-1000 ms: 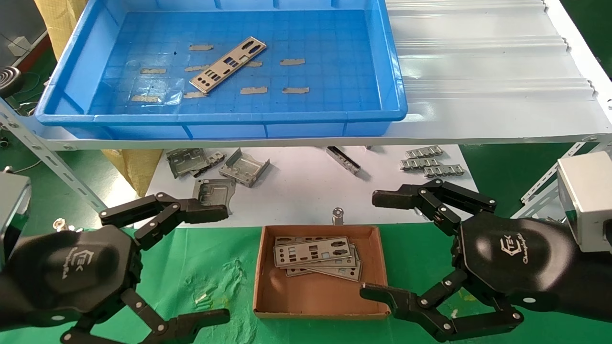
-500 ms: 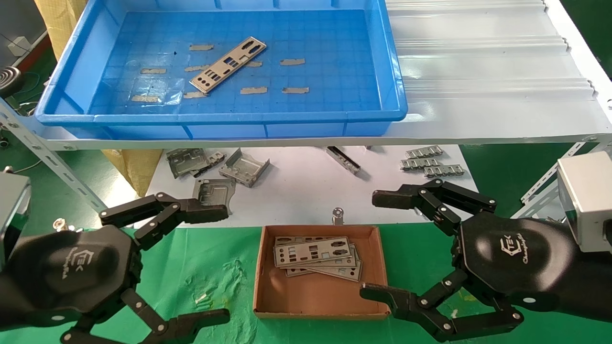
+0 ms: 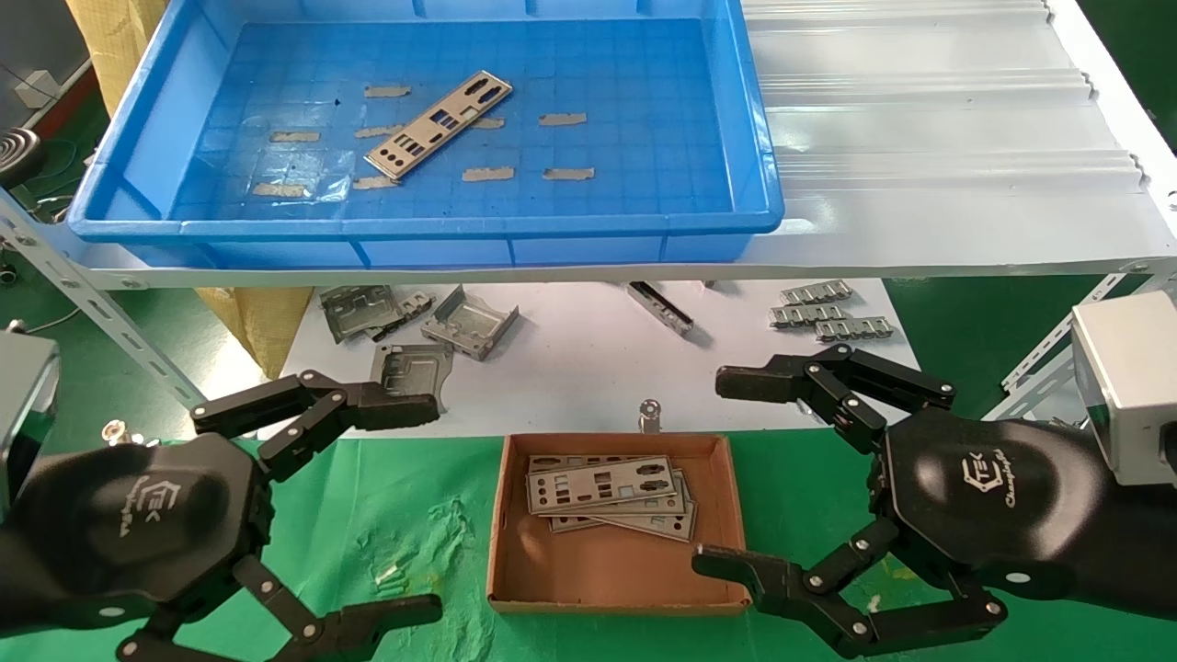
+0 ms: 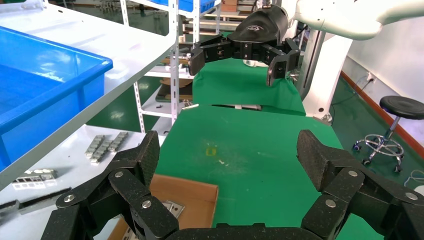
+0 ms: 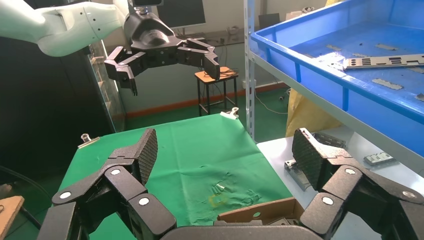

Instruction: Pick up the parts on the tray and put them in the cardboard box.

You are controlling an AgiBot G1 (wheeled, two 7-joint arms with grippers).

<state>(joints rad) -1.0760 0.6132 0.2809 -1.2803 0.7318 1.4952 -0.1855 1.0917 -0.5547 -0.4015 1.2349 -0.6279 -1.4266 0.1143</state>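
Parts (image 3: 609,495) lie stacked in the cardboard box (image 3: 616,588) on the green cloth (image 3: 405,515), between the left gripper (image 3: 405,506) and right gripper (image 3: 726,473), both hovering with fingers spread wide and empty. Farther back, bent brackets (image 3: 414,326) sit on the white sheet (image 3: 570,359). One part (image 3: 439,124) remains in the blue tray (image 3: 460,225) on the shelf above.

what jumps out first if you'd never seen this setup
The big blue tray on the upper shelf, with a single metal plate lying on its floor. Below it, the left gripper and right gripper, both open and empty, flank a cardboard box holding stacked plates.
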